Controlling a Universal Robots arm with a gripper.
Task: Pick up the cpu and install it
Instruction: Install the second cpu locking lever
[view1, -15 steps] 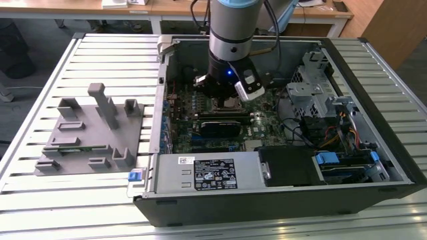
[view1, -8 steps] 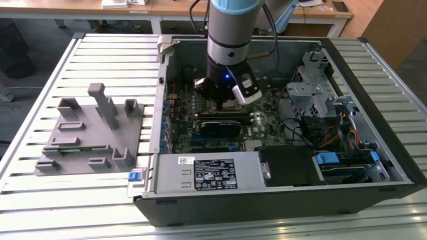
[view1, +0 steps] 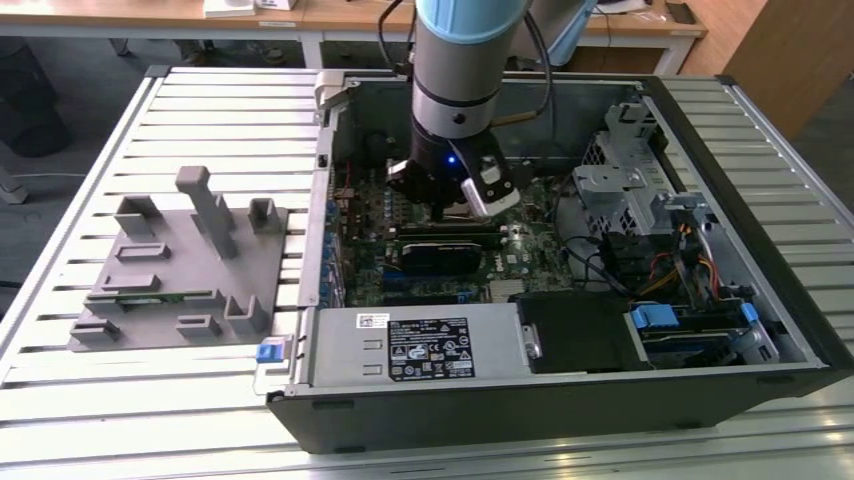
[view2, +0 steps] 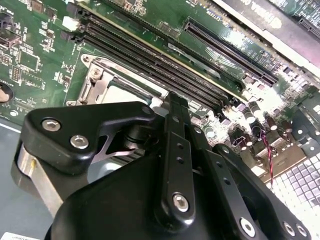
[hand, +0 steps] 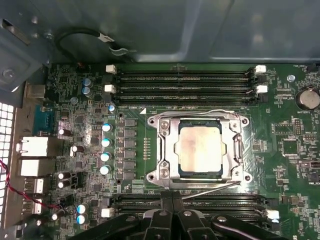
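The cpu (hand: 200, 150) sits in its metal socket (hand: 165, 150) on the green board (hand: 290, 165) inside the open computer case (view1: 747, 330) on the bench (view1: 80, 200). The end effector (hand: 172, 207) hangs above it, clenched, holding nothing.

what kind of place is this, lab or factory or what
Probably a robotics lab or test workshop: an opened computer case lies on a slatted metal table, with a grey parts fixture beside it and wooden desks behind.
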